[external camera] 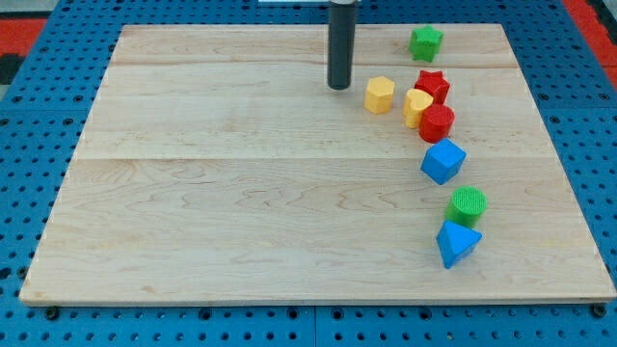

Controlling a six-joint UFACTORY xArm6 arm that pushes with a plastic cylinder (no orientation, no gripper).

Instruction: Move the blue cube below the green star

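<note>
The blue cube (443,161) lies right of the board's middle, just below the red cylinder (437,122). The green star (425,42) sits near the view's top, right of centre. Between them lie the red star (433,86), the yellow heart (416,106) and the red cylinder in a tight cluster. My tip (339,87) rests on the board left of the yellow hexagon (380,94), well up and left of the blue cube, touching no block.
A green cylinder (468,205) and a blue triangle (456,242) lie below the blue cube, near the board's right side. The wooden board (193,193) sits on a blue pegboard surface.
</note>
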